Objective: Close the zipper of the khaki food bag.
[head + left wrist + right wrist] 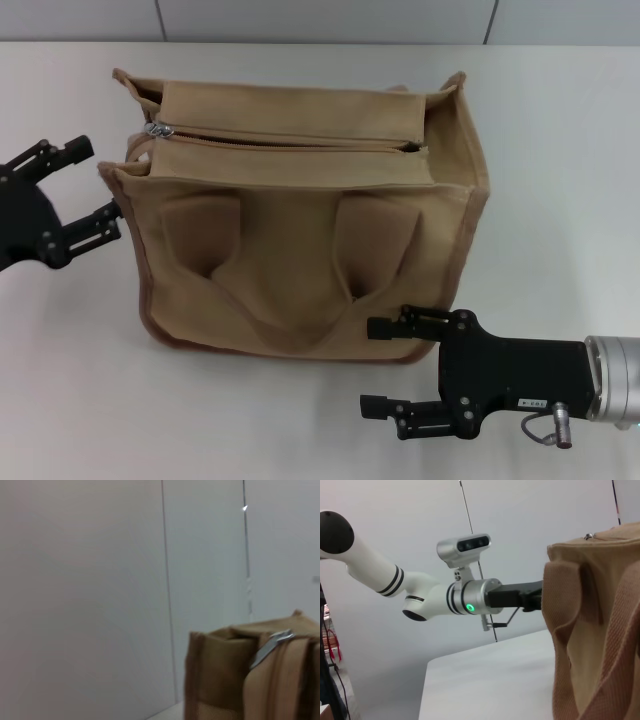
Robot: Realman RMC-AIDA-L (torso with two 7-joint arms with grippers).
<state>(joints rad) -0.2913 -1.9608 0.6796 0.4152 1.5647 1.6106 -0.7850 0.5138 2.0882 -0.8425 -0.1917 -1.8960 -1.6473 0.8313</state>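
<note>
Right, my left gripper hangs open just beside the khaki food bag, near the zipper slider at that end. My right gripper waits open near the front corner; unbraced, I reckon the bag slides when pulled.

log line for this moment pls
stage: pre-grasp | zipper: slider at bag's left end | khaki food bag: upright | left gripper: open beside bag | right gripper: open near front

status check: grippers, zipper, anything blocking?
Left gripper open beside bag's left end. Right gripper open, front-right. Zipper open, slider at left end. Khaki food bag upright, nothing blocking.
</note>
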